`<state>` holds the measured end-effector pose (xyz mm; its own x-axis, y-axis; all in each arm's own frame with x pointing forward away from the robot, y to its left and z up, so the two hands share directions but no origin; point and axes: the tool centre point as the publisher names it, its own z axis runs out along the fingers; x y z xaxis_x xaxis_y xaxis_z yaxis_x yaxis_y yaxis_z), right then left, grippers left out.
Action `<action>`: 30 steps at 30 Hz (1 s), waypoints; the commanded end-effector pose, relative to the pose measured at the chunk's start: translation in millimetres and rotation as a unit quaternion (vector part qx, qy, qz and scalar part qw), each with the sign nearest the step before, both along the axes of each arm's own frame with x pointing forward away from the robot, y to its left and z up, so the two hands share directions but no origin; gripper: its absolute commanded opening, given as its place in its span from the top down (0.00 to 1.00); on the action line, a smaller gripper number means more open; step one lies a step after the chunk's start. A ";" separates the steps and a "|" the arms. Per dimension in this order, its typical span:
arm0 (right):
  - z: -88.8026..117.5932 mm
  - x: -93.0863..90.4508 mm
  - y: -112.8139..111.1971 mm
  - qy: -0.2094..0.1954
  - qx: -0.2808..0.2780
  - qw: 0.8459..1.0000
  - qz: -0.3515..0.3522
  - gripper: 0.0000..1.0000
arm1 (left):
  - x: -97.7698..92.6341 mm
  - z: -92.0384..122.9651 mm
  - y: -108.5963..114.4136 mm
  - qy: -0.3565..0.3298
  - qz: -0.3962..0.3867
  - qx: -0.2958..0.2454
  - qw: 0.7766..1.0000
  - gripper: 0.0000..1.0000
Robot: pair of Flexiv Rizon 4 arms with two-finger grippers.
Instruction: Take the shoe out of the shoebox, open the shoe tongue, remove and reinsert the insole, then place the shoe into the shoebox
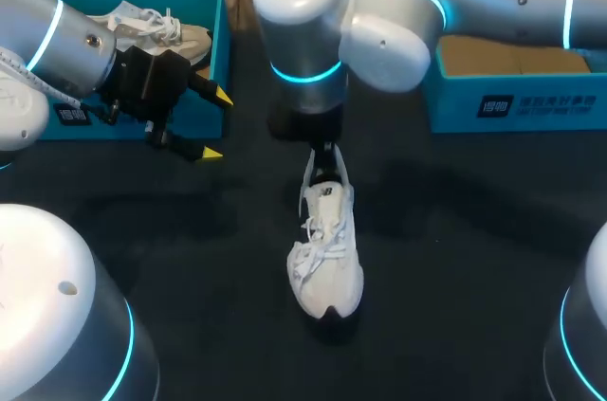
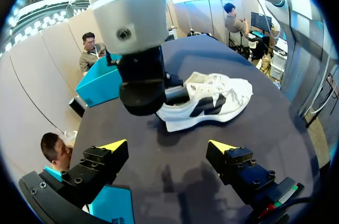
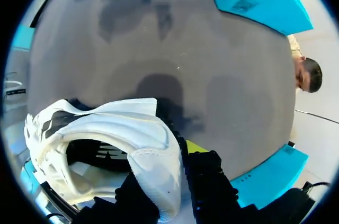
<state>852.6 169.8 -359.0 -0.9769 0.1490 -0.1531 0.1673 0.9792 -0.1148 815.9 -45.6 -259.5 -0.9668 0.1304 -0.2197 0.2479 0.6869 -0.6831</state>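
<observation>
A white shoe [image 1: 327,249] with a black patch on its side stands upright in the middle of the dark table, toe toward the front edge. My right gripper [image 1: 327,169] comes down from above onto its heel. In the right wrist view the gripper [image 3: 169,181] is shut on the heel collar of the shoe [image 3: 132,139], one finger inside and one outside. My left gripper [image 1: 211,124] hangs open to the shoe's left, in front of the blue shoebox [image 1: 220,50]. In the left wrist view, the left gripper [image 2: 168,147] is empty and the shoe [image 2: 212,99] lies ahead of it.
A second pale shoe [image 1: 156,27] lies inside the left shoebox. Another blue box [image 1: 512,102] with a brown inside stands at the back right. The right arm's big elbow [image 1: 299,22] hangs over the table's back middle.
</observation>
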 end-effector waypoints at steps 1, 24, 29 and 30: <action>57.9 -10.2 -13.1 -0.003 0.015 1.000 0.010 1.00 | -1.1 0.3 -0.1 -0.001 0.001 0.001 1.000 0.00; 193.7 -14.6 -8.0 -0.051 0.016 0.997 0.059 1.00 | -1.1 0.3 -0.1 -0.001 0.001 0.001 1.000 0.00; 193.7 -14.6 -8.0 -0.051 0.016 0.997 0.059 1.00 | -1.1 0.3 -0.1 -0.001 0.001 0.001 1.000 0.00; 193.7 -14.6 -8.0 -0.051 0.016 0.997 0.059 1.00 | -1.1 0.3 -0.1 -0.001 0.001 0.001 1.000 0.00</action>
<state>839.3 164.6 -166.6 -0.9675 0.0392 -0.2498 0.0604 0.9951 -0.0778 815.9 -45.5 -259.5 -0.9668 0.1303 -0.2197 0.2478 0.6870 -0.6831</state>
